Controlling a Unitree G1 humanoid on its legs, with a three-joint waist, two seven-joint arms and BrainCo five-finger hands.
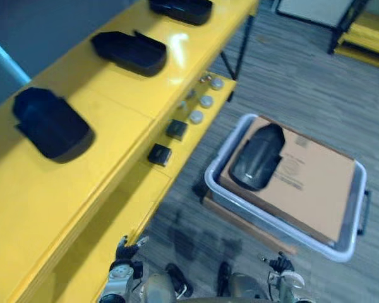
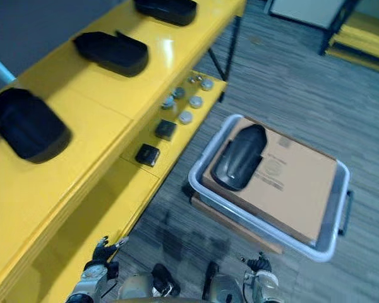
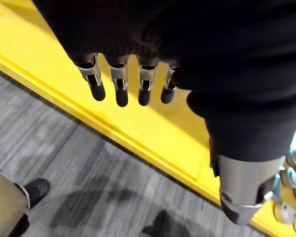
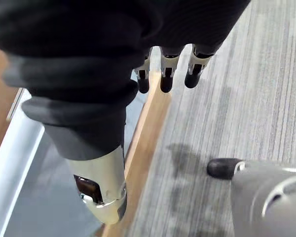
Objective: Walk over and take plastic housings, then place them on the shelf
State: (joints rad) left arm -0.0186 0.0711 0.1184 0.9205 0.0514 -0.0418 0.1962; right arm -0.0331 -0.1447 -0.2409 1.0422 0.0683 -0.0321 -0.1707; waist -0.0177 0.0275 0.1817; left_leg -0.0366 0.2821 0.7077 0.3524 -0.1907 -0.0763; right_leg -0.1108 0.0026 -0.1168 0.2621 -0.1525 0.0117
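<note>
Three black plastic housings lie on the top board of the yellow shelf (image 1: pixel 114 101): one near me (image 1: pixel 50 123), one in the middle (image 1: pixel 129 52), one at the far end (image 1: pixel 180 9). A fourth dark housing (image 1: pixel 258 156) rests on a cardboard box inside a pale grey bin (image 1: pixel 275 230) on the floor to the right. My left hand (image 1: pixel 123 249) hangs low beside the shelf's lower board, its fingers (image 3: pixel 121 89) straight and empty. My right hand (image 1: pixel 279 262) hangs by the bin's near side, its fingers (image 4: pixel 165 74) relaxed and holding nothing.
On the lower shelf board sit two small black boxes (image 1: pixel 175 129) (image 1: pixel 159 154) and several round silver parts (image 1: pixel 202 101). The bin stands on a wooden board (image 4: pixel 148 128). Grey carpet (image 1: pixel 290 76) runs between shelf and bin. Another yellow rack (image 1: pixel 366 38) stands far right.
</note>
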